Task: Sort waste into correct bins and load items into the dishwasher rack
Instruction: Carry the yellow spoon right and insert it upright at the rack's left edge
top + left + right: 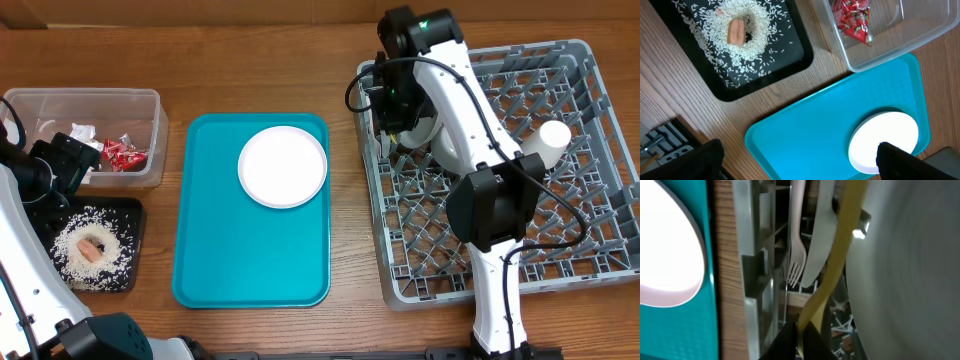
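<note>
The right claw [801,332] was clamped on a yellow utensil [840,250] just inside the left edge of the rack [590,230], beside a pale fork [796,260]. The left claw [797,157] hung with its fingers spread apart, well left of the rack.

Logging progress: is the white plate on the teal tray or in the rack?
On the teal tray: the plate lies flat there, outside the rack.

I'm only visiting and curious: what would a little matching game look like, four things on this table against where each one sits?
Things:
1. white plate
2. red wrappers
3. rice grains
4. white cup

Places:
A. black tray
B. grey rack
C. teal tray
D. clear tub

Pairs: 1-C, 2-D, 3-A, 4-B
</note>
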{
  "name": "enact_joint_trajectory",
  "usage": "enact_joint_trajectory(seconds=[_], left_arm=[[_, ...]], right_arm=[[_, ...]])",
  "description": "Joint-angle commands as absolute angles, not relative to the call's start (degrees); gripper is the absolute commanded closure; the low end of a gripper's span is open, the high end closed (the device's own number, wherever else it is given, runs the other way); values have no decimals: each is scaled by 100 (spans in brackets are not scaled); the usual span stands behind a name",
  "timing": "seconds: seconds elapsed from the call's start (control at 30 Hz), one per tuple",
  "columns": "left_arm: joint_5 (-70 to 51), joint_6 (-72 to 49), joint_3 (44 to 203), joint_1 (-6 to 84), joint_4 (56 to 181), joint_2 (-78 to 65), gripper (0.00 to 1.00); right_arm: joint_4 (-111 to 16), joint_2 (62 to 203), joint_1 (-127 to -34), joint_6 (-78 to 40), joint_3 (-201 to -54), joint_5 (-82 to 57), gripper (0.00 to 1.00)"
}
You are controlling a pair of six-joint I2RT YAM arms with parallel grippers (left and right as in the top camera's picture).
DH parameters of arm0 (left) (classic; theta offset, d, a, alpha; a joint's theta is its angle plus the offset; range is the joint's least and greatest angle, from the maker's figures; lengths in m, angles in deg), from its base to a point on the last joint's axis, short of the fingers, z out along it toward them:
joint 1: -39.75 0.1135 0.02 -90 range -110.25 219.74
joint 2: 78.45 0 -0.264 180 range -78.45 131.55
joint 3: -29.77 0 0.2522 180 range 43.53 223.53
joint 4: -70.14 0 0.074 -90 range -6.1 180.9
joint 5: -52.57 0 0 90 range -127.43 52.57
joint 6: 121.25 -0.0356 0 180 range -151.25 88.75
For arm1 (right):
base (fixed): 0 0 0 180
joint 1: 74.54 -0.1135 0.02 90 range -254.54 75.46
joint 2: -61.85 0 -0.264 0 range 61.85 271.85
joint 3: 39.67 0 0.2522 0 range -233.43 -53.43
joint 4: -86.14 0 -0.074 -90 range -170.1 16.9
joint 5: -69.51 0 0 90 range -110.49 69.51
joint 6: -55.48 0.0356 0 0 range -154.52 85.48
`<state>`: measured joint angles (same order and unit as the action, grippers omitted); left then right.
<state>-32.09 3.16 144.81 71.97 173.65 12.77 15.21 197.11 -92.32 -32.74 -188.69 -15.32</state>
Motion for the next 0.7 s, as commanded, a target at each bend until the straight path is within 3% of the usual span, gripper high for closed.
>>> enact_joint_trajectory(seconds=[0.0, 0.2, 0.37, 0.67], left_arm=[[-3204, 364, 14428, 7160, 17359, 1262, 0], [-3206, 366, 14428, 7160, 17359, 1262, 0], [-3204, 364, 14428, 7160, 17359, 1262, 0], [-3204, 364, 14428, 7160, 17359, 1262, 0]], right_arm=[[1403, 19613, -9256, -3257, -18771, -1484, 84], [1272, 19613, -9321, -3279, -18773, -1401, 78], [1322, 19613, -9356, -3270, -18782, -1388, 62], [1416, 19611, -9785, -3239, -19210, -1009, 58]])
